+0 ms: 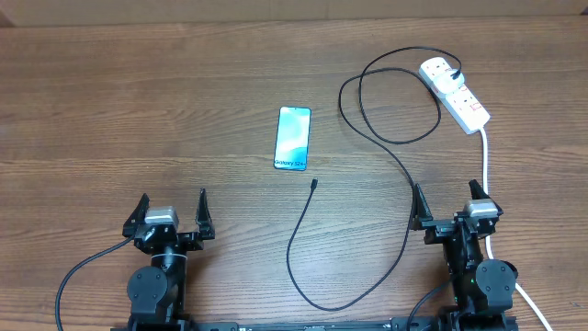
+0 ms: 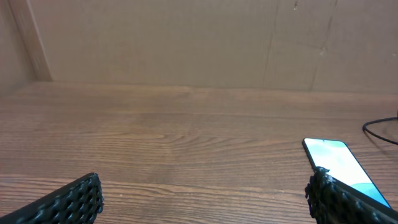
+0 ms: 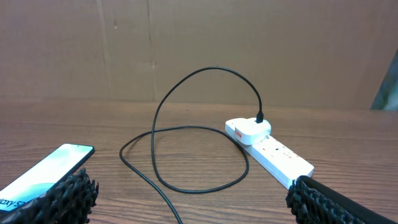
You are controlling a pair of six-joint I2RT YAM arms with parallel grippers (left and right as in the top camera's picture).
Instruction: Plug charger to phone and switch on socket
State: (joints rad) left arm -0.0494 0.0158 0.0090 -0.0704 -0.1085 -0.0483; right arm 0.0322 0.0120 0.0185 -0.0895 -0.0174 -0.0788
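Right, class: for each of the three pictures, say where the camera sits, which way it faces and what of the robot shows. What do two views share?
Overhead: above the table, looking straight down on the phone, charger and socket; both arms show at the bottom, left end effector and right end effector open.
Left wrist: low on the left arm, facing the cardboard wall; its fingers fill the bottom corners.
Right wrist: low on the right arm, facing the socket; its fingers likewise.
Shared: both wrist views catch the phone.
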